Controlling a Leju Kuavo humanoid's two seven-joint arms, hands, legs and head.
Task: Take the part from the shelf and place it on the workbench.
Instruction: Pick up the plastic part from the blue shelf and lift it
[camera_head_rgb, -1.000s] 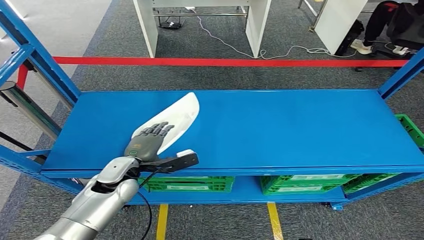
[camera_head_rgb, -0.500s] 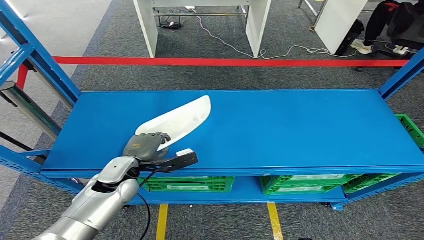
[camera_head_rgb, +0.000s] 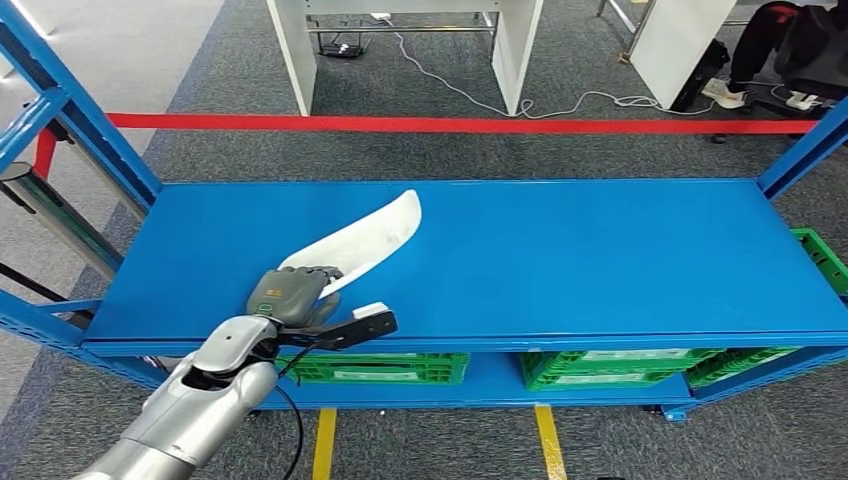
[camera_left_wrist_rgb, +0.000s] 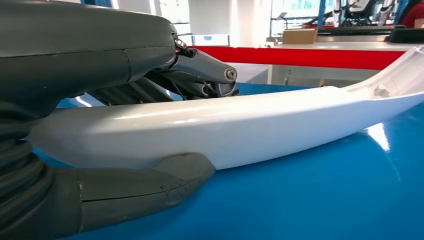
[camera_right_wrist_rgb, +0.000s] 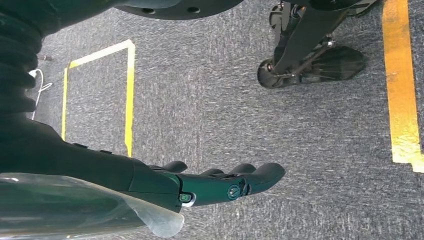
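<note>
A long white curved part (camera_head_rgb: 368, 237) lies on the blue shelf top (camera_head_rgb: 560, 260), running from the front left toward the middle. My left hand (camera_head_rgb: 290, 293) grips its near end, fingers curled over the top. In the left wrist view the part (camera_left_wrist_rgb: 260, 125) sits between the thumb (camera_left_wrist_rgb: 145, 185) beneath and the fingers (camera_left_wrist_rgb: 200, 75) above, its far end resting on the blue surface. My right hand (camera_right_wrist_rgb: 220, 185) hangs over the grey carpet with its fingers loosely extended and holds nothing.
Blue uprights (camera_head_rgb: 80, 120) stand at the shelf's left and right ends. Green crates (camera_head_rgb: 400, 368) sit on the lower level. A red tape line (camera_head_rgb: 460, 124) crosses the carpet behind the shelf, with white furniture legs and cables beyond it.
My left hand went from lying flat on the part to curling around its near end. The part's far tip swung to the right and now looks slightly tilted.
</note>
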